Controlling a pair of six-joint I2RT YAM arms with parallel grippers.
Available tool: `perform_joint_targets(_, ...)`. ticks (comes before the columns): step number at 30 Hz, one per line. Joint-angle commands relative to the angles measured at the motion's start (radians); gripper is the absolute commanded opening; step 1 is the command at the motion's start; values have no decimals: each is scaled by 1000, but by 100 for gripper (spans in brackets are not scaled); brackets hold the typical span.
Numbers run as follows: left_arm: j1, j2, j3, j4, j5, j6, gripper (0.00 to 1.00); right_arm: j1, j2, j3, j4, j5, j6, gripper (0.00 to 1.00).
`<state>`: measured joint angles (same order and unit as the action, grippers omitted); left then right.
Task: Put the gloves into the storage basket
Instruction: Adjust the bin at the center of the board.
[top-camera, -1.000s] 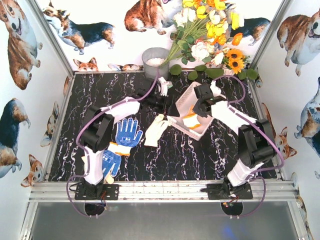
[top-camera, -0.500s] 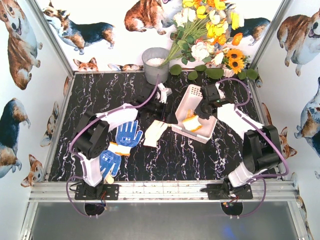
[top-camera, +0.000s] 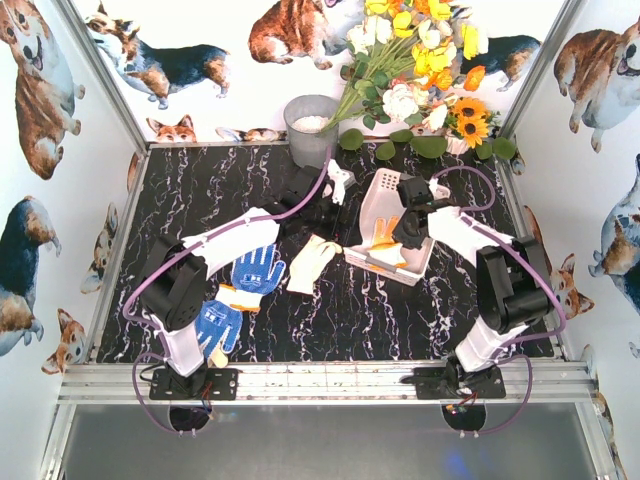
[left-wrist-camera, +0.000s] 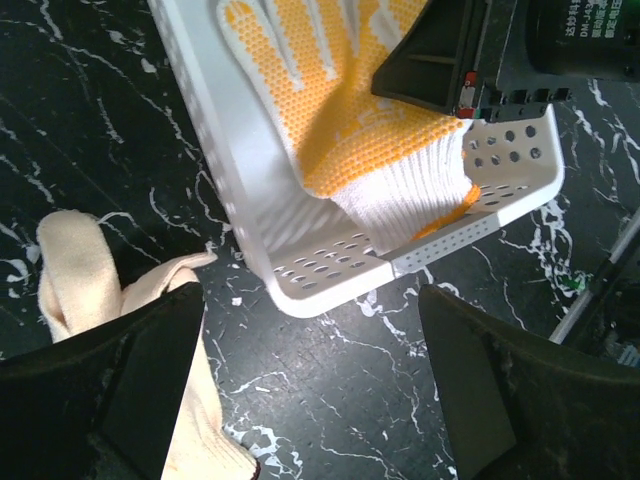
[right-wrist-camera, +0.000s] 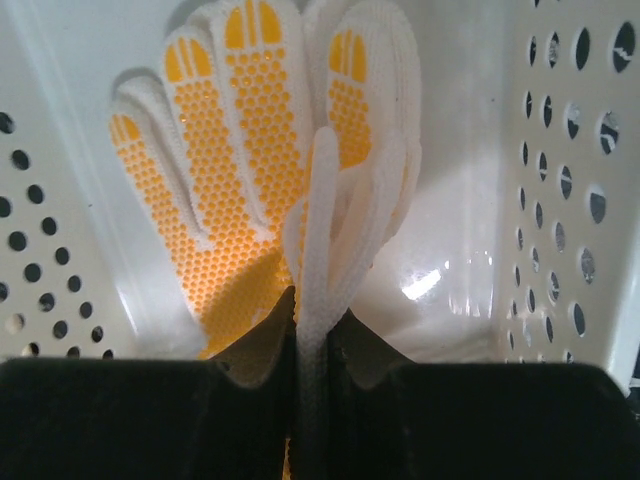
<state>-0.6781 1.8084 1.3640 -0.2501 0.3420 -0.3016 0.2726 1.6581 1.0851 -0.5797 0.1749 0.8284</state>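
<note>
Marbled table (top-camera: 200, 190), glove (right-wrist-camera: 345, 210) pinched in right tool (right-wrist-camera: 320, 325)

L hand (left-wrist-camera: 312, 380) wide apart, arm ext fwd | R hand (right-wrist-camera: 315, 330) pinching glove (right-wrist-camera: 322, 230), arm bent

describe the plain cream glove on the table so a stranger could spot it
On the black marble-patterned table, look just left of the white perforated plastic basket. The plain cream knit glove lies there, outside the basket. Unlike the blue white-dotted glove on its other side, it has no coloured dots.
</note>
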Motion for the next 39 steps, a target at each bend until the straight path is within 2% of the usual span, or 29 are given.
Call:
perform_joint_targets(1,2,6,40,3,-81,4,83,-6,40,53,12,86,-17,0)
perform_joint_targets(13,10,130,96,39,-82,-47,83,-16,117,117,148,-2,-28,0)
perform_joint_targets(28,18,158,83,37,-97,-34,80,-51,170,190,271,-122,-17,0)
perform_joint_targets(34,19,151,74,30,-104,-36,79,-61,205,240,265,-169,-16,0)
perform_joint_targets(39,17,94,56,40,-169,-27,81,-61,159,258,216,-174,11,0)
